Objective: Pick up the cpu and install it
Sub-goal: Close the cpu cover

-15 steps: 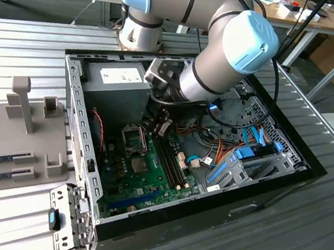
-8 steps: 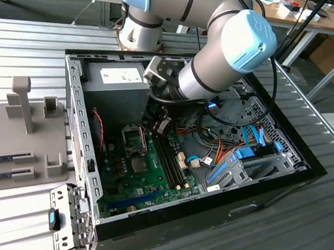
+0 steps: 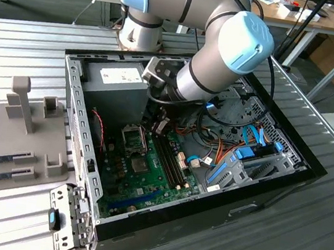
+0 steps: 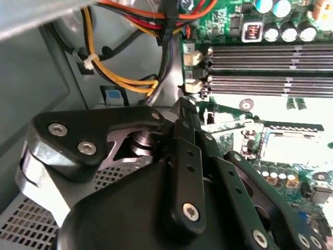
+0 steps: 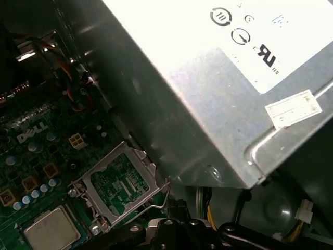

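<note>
While the arm [image 3: 217,57] reaches down into the open PC case [image 3: 284,179], the gripper [image 3: 159,126] hangs low between the PSU [image 3: 119,90] and the RAM slots [image 3: 172,157] — just above the motherboard [image 3: 140,180].

The gripper is closed.

In the first wrist view the cpu [image 5: 52,233] lies flat on the board, silver-grey top up, apart from the gripper [image 5: 179,225]. The hinged socket frame [image 5: 122,183] stands open just beside the cpu, between it and the PSU wall, with its wire lever [image 5: 158,200] running along the frame's near edge.

In the second wrist view the socket area [image 4: 294,147] is washed out bright. Yellow and orange cables [image 4: 122,78] are bundled by the case wall — near the gripper body.
</note>
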Action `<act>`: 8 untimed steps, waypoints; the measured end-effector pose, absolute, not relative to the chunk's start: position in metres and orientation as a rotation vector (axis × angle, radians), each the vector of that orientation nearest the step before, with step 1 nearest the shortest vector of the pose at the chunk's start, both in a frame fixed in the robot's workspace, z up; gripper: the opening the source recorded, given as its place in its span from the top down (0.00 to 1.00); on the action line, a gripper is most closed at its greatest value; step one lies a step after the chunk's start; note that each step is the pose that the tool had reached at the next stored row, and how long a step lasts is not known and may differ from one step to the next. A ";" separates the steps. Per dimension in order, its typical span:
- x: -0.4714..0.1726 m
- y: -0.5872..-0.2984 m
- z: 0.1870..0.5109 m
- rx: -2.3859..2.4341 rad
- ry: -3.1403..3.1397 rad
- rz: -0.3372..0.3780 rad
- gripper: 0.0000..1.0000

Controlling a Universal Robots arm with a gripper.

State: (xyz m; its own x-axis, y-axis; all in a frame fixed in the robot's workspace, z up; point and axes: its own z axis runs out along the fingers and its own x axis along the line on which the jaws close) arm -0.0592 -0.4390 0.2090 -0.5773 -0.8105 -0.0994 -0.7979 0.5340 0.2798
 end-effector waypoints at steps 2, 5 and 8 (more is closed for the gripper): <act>-0.059 -0.438 0.209 1.424 -2.714 -0.461 0.89; -0.064 -0.437 0.208 1.424 -2.714 -0.461 0.89; -0.067 -0.437 0.208 1.424 -2.714 -0.461 0.89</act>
State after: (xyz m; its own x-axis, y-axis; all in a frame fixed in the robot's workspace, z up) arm -0.0666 -0.4366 0.2082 -0.5771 -0.8106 -0.0998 -0.7980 0.5337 0.2800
